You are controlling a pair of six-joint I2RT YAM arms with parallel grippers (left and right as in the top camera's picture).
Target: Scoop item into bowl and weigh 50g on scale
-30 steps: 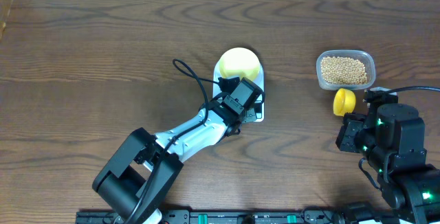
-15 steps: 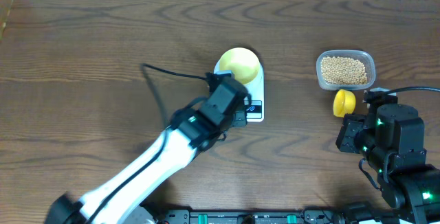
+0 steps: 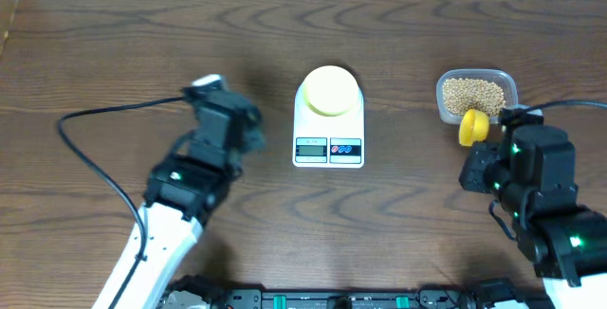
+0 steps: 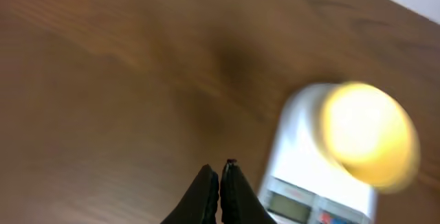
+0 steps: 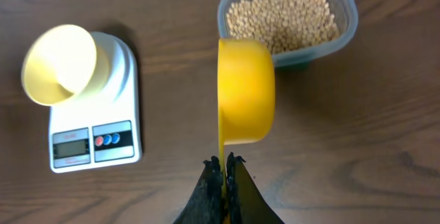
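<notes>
Dark brown wood grain runs across the whole surface [image 3: 114,44]. In the middle of it sits the white scale [image 3: 329,148], its little display and three buttons on the edge nearest the arms. The pale yellow bowl [image 3: 330,91] stands on the platform at the scale's far end. From where I stand the display is too small to read.

Off to the right, well apart from the scale, is a clear plastic tub [image 3: 439,96]. The tan beans [image 3: 472,96] lie in it, heaped fairly full.

The right tool [image 5: 225,165] is clamped tight on the thin handle of a bright yellow scoop [image 5: 246,93], fingers pinched together around it. The scoop's cup is at the tub's near left corner. The wrist view shows the cup from the side against the tub's front wall, but I cannot tell whether the two touch. I cannot tell whether anything is in the cup either.

The left tool [image 4: 220,179] is closed on nothing, its two dark fingers pressed flat together. It hangs over bare wood to the left of the scale, apart from it. Its own camera view is blurred, with the scale and bowl a soft white and yellow smear at the right. A black cable [image 3: 95,119] loops out from the left arm.
</notes>
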